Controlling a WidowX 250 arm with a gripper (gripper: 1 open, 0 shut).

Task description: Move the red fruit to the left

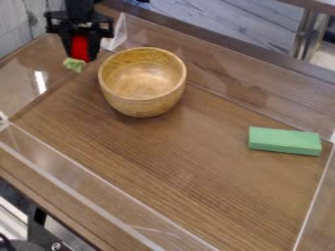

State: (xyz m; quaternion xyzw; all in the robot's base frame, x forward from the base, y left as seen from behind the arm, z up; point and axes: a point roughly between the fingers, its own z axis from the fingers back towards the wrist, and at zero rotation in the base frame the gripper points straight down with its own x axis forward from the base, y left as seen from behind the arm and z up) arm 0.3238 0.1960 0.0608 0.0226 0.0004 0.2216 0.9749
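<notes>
Lab bench, clear-walled wooden table [197, 186], robot arm [78, 15]
</notes>
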